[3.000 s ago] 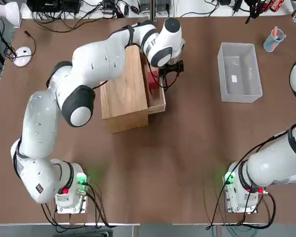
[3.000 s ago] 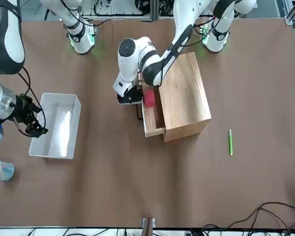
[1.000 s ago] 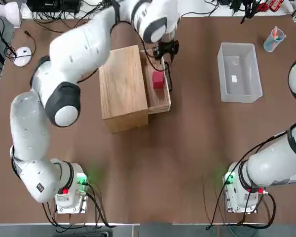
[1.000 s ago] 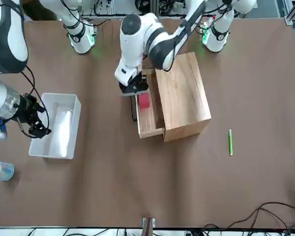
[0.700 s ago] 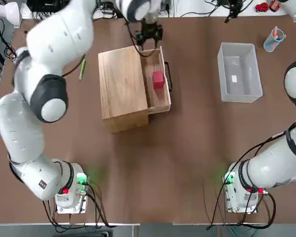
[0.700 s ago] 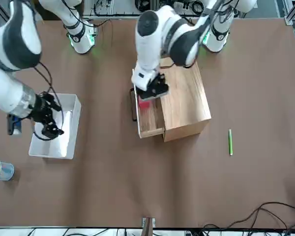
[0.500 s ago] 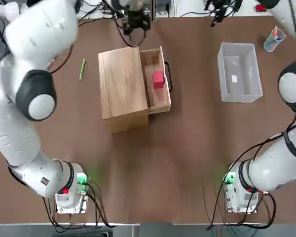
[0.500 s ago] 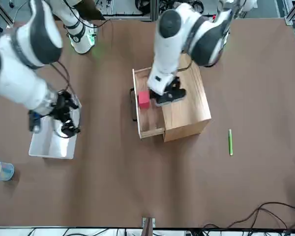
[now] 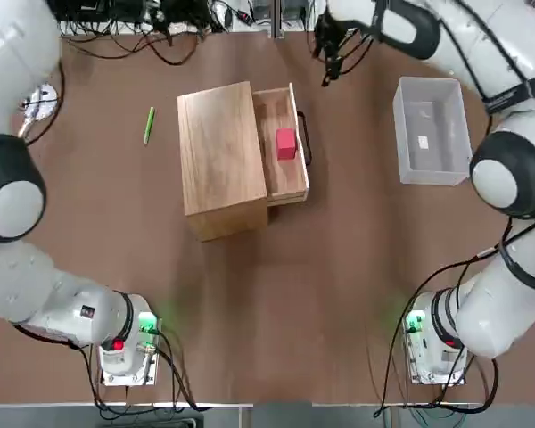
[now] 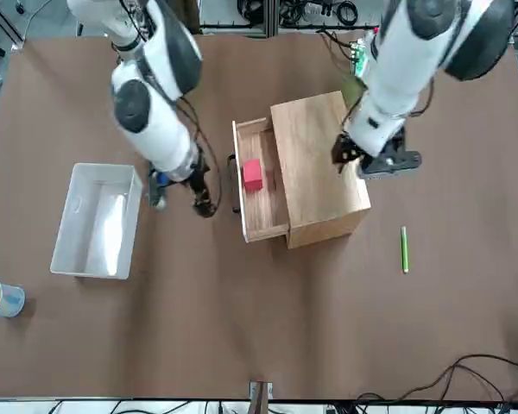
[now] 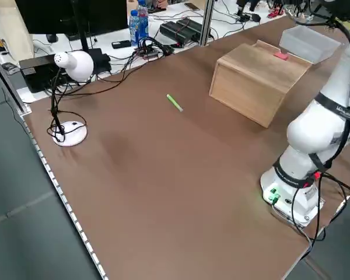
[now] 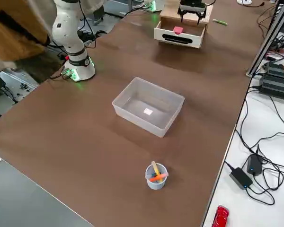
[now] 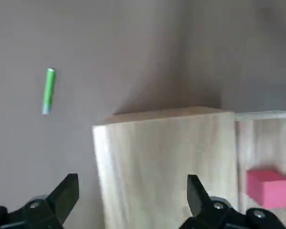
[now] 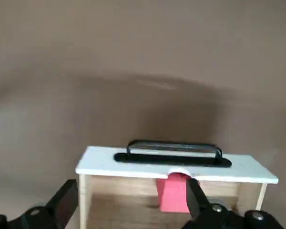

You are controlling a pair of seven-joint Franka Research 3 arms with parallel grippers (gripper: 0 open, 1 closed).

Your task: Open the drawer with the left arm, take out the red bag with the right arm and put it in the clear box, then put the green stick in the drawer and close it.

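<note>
The right gripper [image 14: 133, 202] gaped wide and empty, raised near the drawer's handle [image 9: 305, 138]. From it, as seen from overhead, the red bag [image 9: 286, 144] sat at seven o'clock, inside the open drawer [image 9: 289, 185]. It looked light and probably soft, best pinched gently across opposite sides, midway down. The left gripper [image 13: 133, 198], also spread and empty, hung near the wooden box [image 9: 218, 152].

- To the left of the wooden case [image 9: 221, 152], near its far end, the stick [image 9: 149, 126], flat on the table [image 9: 250, 312]
- Out from the right side of the case, the drawer [image 9: 274, 182], handle [image 9: 305, 138] on its right-hand front
- In the drawer, the bag [image 9: 286, 144]
- Farther right, apart from the drawer, the bin [image 9: 431, 167]
- Past the bin, farther right, the cup [image 12: 155, 184] with sticks in it
- Above the case, the left gripper [image 13: 133, 185]
- Raised between drawer and bin, the right gripper [image 14: 132, 187]
</note>
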